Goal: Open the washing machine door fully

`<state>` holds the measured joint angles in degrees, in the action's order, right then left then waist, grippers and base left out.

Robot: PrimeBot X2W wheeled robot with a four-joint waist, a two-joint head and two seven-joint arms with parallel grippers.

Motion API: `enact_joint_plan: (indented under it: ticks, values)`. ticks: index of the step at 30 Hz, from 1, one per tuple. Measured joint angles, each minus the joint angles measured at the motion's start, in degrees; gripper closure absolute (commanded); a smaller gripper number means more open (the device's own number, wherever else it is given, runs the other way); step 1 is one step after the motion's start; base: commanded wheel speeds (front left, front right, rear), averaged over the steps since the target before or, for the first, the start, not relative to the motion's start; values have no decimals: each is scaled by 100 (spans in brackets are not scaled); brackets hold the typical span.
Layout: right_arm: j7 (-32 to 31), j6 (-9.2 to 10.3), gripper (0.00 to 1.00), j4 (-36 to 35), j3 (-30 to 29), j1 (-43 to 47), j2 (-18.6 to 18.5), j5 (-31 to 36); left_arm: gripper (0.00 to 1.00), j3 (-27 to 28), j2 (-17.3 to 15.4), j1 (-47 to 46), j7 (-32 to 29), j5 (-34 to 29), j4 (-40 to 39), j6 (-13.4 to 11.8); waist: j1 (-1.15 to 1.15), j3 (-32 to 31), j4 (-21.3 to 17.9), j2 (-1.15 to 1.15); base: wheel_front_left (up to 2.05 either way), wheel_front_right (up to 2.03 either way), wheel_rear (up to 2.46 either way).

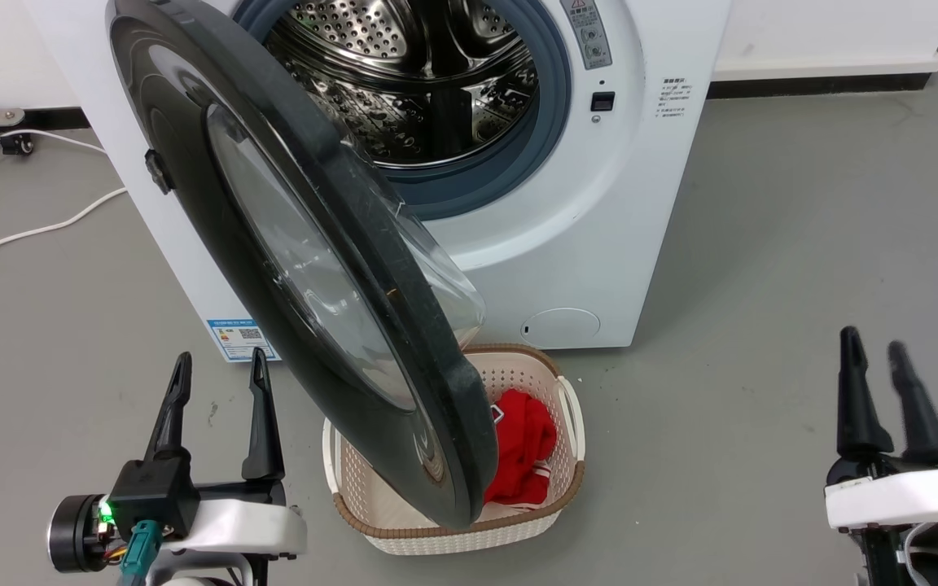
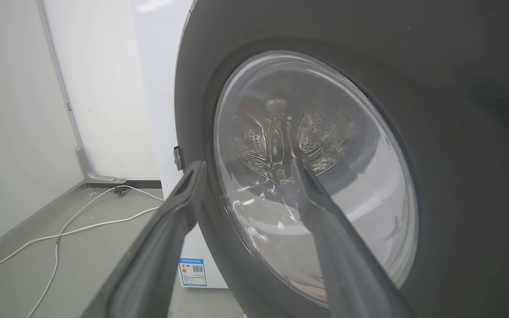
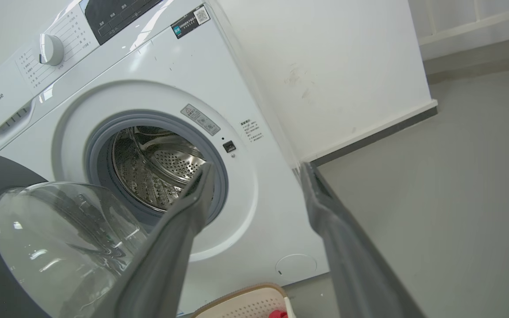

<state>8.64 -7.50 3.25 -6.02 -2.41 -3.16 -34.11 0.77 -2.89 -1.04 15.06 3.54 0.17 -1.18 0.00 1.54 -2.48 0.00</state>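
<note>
While the washing machine door [image 1: 306,268] is hanging partly open off the washing machine [image 1: 599,244], just ahead and right of its jaws, the left gripper [image 1: 221,358] is holding them wide and empty. A white basket [image 1: 453,533] with a red cloth [image 1: 526,443] is sitting under the door's free edge, between the two grippers. The right gripper [image 1: 872,342], well right of the door, is also showing its jaws spread and empty.

Around the washing machine [image 1: 615,187]
The washing machine door [image 1: 290,244] stands out before it; a basket [image 1: 469,539] sits before it, cloth [image 1: 526,448] inside; a cable [image 1: 37,230] lies left of it.
</note>
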Motion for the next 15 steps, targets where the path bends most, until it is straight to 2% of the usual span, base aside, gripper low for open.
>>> enact_joint_plan:
  ticks: [3, 8, 12, 15]
  values:
    - [250, 0, 0, -293, -116, 4, -42, 1265, 0, -5, 0, 39, 0, -1, 0, 0, 0, -21, 13, 0, 0, 0, 0]
    - [387, -1, 0, -860, -100, 176, -25, 2924, 0, 16, 0, 53, 0, -26, -7, 15, 0, -29, 24, 0, 0, 0, 0]
    - [397, -1, 0, -1128, 16, 400, 8, 3531, 0, 37, 0, 53, 0, -51, -20, 27, 0, -30, 14, 0, 0, 0, 0]
    - [375, -1, 0, -1078, 81, 539, 16, 3478, 0, 49, 0, 53, 1, -87, -40, 60, 0, -20, -4, 0, 0, 0, 0]
